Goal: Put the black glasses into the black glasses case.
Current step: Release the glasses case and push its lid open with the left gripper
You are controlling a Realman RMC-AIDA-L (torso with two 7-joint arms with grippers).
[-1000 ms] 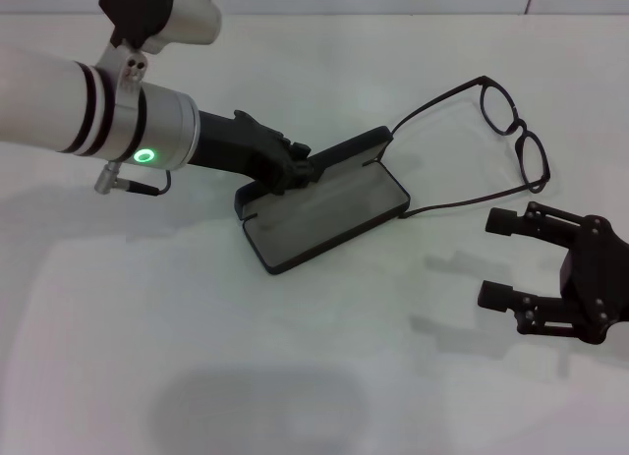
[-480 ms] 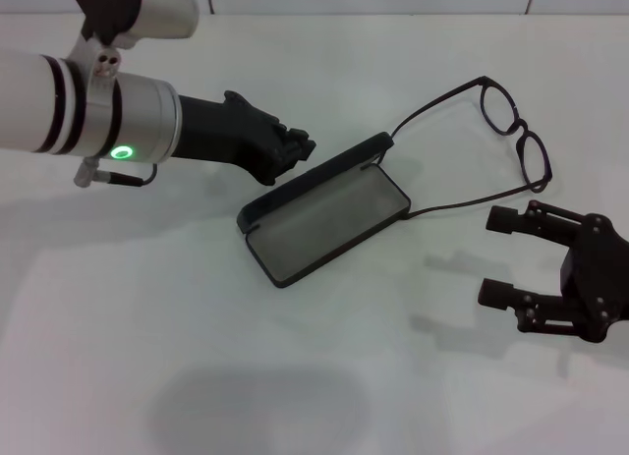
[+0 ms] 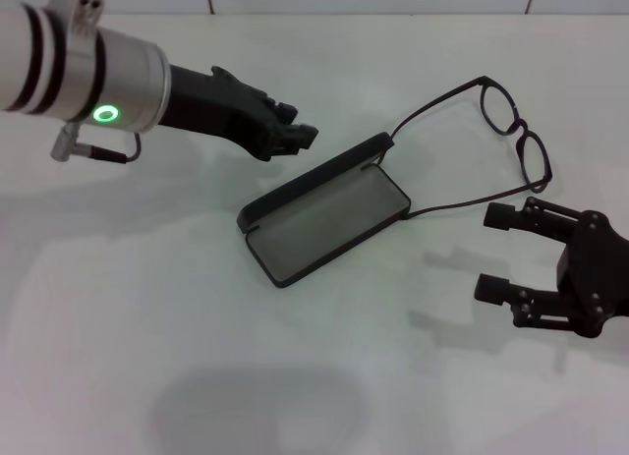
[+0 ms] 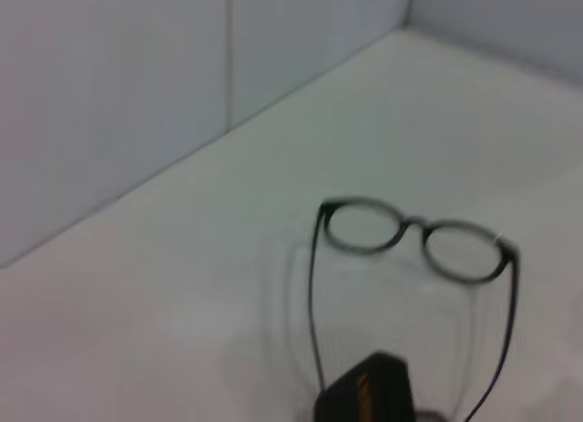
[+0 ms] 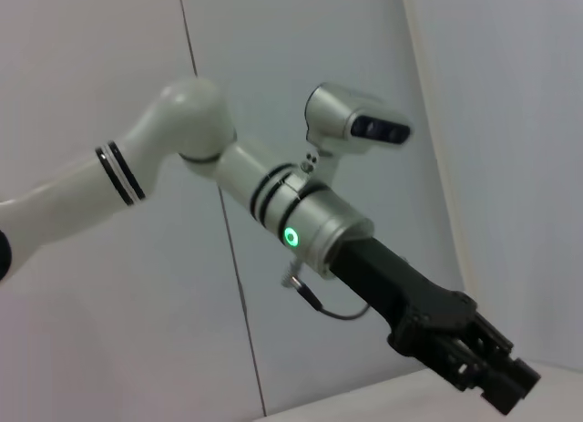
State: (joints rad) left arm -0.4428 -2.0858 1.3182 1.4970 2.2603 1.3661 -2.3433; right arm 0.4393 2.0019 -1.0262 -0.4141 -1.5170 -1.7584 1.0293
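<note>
The black glasses case (image 3: 324,211) lies open on the white table (image 3: 197,357). The black glasses (image 3: 511,131) sit at its 2 o'clock, their thin arms reaching the case. The left gripper (image 3: 295,138) hangs at the case's 11 o'clock, fingers pinched together, holding nothing. The right gripper (image 3: 503,254) waits at 4 o'clock, fingers wide apart.

Left tool (image 3: 295,138) raised, fingers together; right tool (image 3: 501,254) spread, higher.
</note>
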